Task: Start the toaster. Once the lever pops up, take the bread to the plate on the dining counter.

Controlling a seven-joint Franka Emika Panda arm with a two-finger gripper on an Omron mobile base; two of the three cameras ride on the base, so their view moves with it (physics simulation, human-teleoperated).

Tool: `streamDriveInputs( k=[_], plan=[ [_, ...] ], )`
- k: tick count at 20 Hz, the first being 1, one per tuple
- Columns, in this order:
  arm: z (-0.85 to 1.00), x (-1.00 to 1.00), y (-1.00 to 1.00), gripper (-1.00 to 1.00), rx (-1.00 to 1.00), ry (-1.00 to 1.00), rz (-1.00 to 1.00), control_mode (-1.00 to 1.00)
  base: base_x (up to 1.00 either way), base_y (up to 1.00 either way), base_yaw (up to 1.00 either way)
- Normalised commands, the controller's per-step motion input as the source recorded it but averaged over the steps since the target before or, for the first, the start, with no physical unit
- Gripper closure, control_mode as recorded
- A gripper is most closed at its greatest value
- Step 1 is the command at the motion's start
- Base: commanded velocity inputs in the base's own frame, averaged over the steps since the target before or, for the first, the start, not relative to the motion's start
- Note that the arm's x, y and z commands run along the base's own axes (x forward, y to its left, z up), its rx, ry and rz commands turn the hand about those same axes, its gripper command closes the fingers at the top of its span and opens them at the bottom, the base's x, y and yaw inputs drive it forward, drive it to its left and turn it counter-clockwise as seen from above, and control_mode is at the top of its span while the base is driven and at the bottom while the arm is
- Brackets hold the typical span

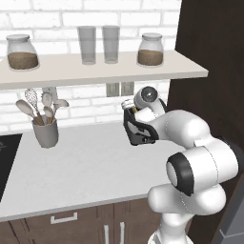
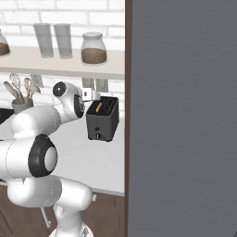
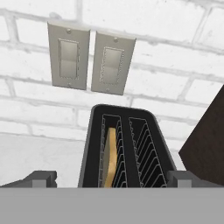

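The black toaster [image 2: 102, 121] stands at the back right of the worktop, against the white brick wall. In the left base view my arm covers most of the toaster [image 1: 139, 132]. The bread [image 3: 111, 157] stands on edge, sunk low in the left slot of the toaster [image 3: 89, 148], and shows as a thin tan sliver [image 2: 99, 107] from the right base. My gripper [image 3: 113, 179] hangs just above the toaster's near end, open wide, one fingertip [image 3: 41, 178] off each side and nothing between them. The plate and the dining counter are out of view.
A grey utensil crock [image 1: 45, 131] stands at the left of the worktop [image 1: 86, 167]. Overhead runs a shelf [image 1: 95, 71] with jars and glasses. Two wall switch plates [image 3: 89, 61] sit behind the toaster. A dark tall panel [image 1: 209, 57] and a grey wall [image 2: 185, 115] close the right side.
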Motion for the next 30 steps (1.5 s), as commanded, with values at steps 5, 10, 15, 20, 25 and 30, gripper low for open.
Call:
streamDriveInputs(
  k=[5, 10, 15, 20, 25, 30],
  plan=[
    [0.00, 0.00, 0.00, -1.00, 0.00, 0.00, 0.00, -1.00, 0.00, 0.00, 0.00],
    [0.00, 0.00, 0.00, -1.00, 0.00, 0.00, 0.00, -1.00, 0.00, 0.00, 0.00],
    [0.00, 0.00, 0.00, -1.00, 0.00, 0.00, 0.00, -1.00, 0.00, 0.00, 0.00],
    [0.00, 0.00, 0.00, -1.00, 0.00, 0.00, 0.00, -1.00, 0.00, 0.00, 0.00],
    [0.00, 0.00, 0.00, -1.00, 0.00, 0.00, 0.00, -1.00, 0.00, 0.00, 0.00],
    [0.00, 0.00, 0.00, -1.00, 0.00, 0.00, 0.00, -1.00, 0.00, 0.00, 0.00]
  ],
)
